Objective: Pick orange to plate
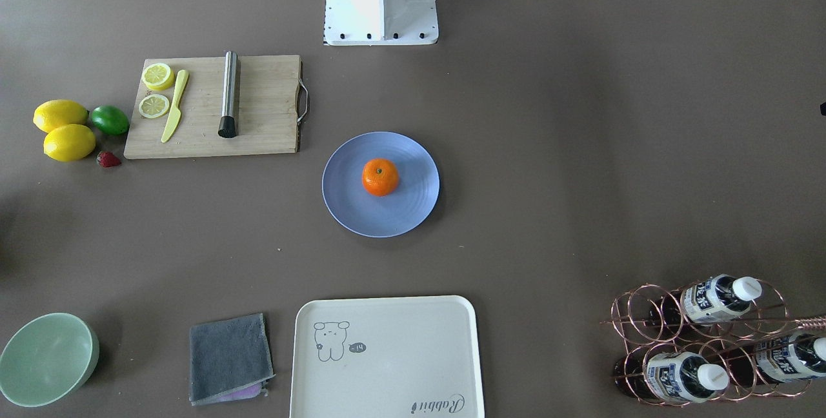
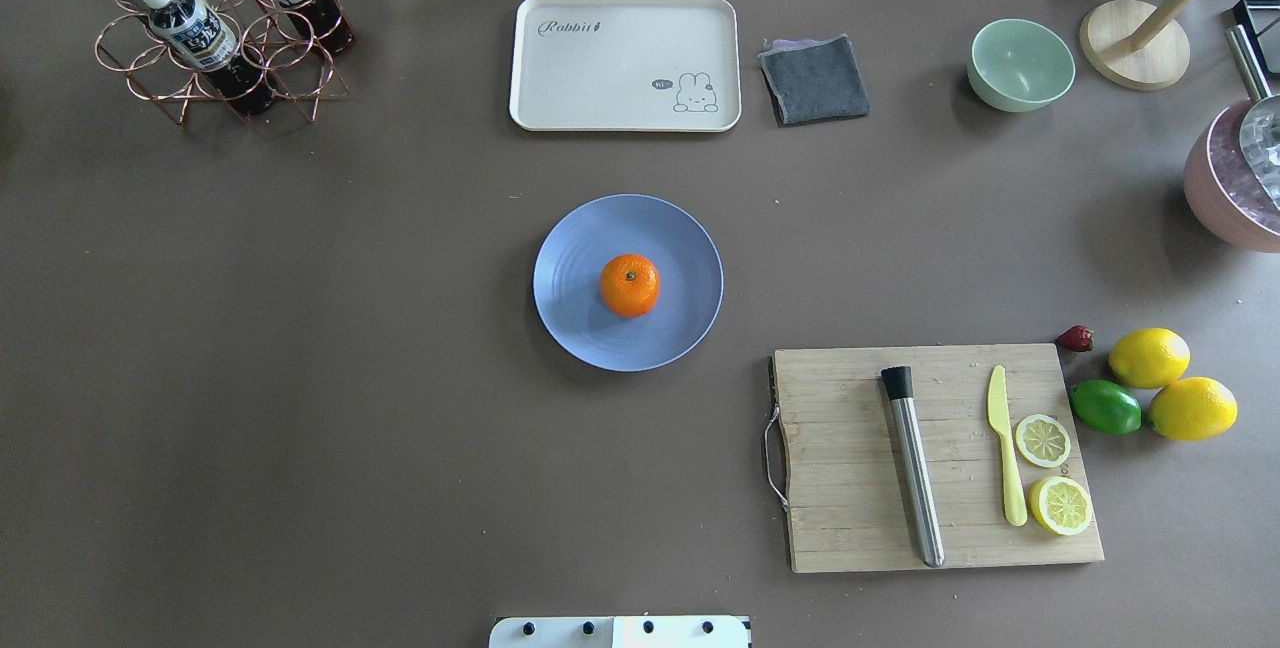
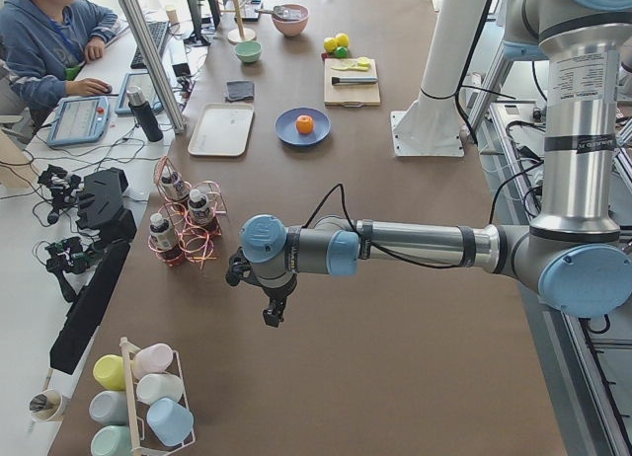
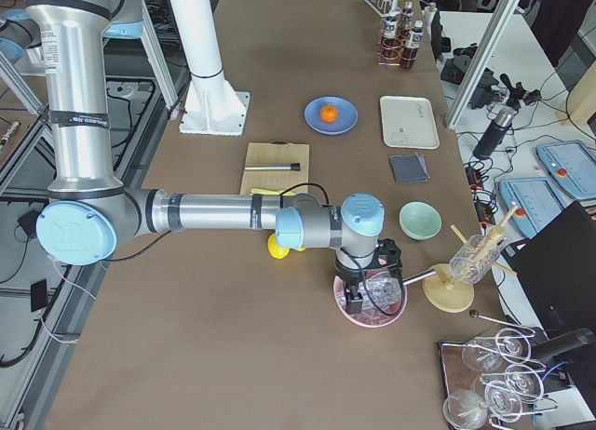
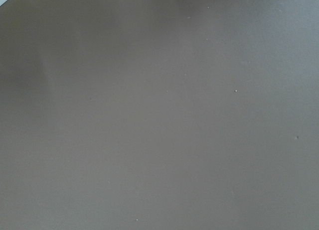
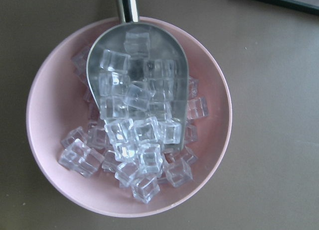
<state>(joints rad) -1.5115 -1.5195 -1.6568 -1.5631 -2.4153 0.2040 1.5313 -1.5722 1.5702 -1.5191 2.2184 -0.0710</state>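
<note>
The bright orange (image 2: 629, 285) rests stem-up near the middle of the periwinkle-blue plate (image 2: 570, 268) at the table's centre; the front-facing view shows the same orange (image 1: 380, 177) on the plate (image 1: 348, 202). Neither gripper is near them. My left gripper (image 3: 270, 315) hangs over bare table far out on the robot's left, past the bottle rack. My right gripper (image 4: 358, 300) hovers over the pink ice bowl (image 6: 60, 115) at the opposite end. Both grippers show only in the side views, so I cannot tell whether they are open or shut.
A wooden cutting board (image 2: 850, 468) carries a metal muddler (image 2: 915, 473), a yellow knife and lemon slices. Two lemons (image 2: 1150, 356), a lime (image 2: 1105, 407) and a strawberry lie beside it. A cream tray (image 2: 625, 63), grey cloth (image 2: 814, 78), green bowl (image 2: 1020, 64) and bottle rack (image 2: 215, 48) line the far edge.
</note>
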